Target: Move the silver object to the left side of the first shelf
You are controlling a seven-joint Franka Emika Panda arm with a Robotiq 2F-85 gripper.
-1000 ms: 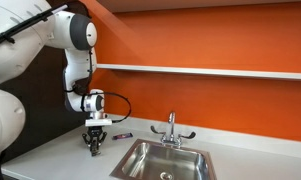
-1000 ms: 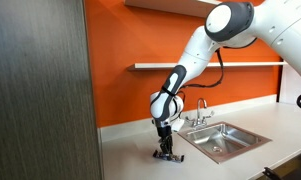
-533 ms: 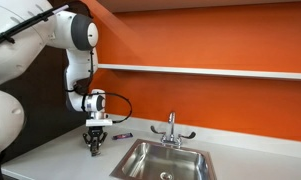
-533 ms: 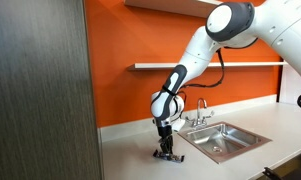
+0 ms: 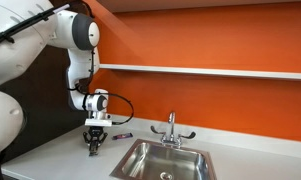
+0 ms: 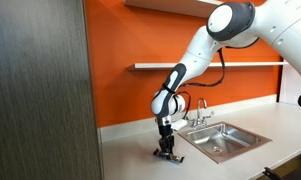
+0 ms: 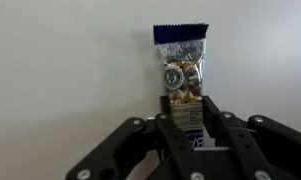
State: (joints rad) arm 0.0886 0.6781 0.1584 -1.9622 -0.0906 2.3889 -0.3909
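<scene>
The silver object (image 7: 180, 55) is a small silvery snack packet with blue ends, lying flat on the white counter in the wrist view. My gripper (image 7: 187, 112) points straight down, and its two black fingers press on both sides of the packet's middle. In both exterior views the gripper (image 5: 94, 146) (image 6: 167, 150) stands at counter level left of the sink, and the packet is too small to make out there. The first shelf (image 5: 210, 71) (image 6: 190, 65) is a thin white ledge on the orange wall, well above the gripper.
A purplish oblong piece (image 5: 121, 133) lies on the counter just right of the gripper. A steel sink (image 5: 165, 160) with a chrome faucet (image 5: 171, 128) lies to the right. A dark wood panel (image 6: 40, 90) stands close by in an exterior view.
The wrist has stayed at the same height. The fingers stay closed on the packet at counter level.
</scene>
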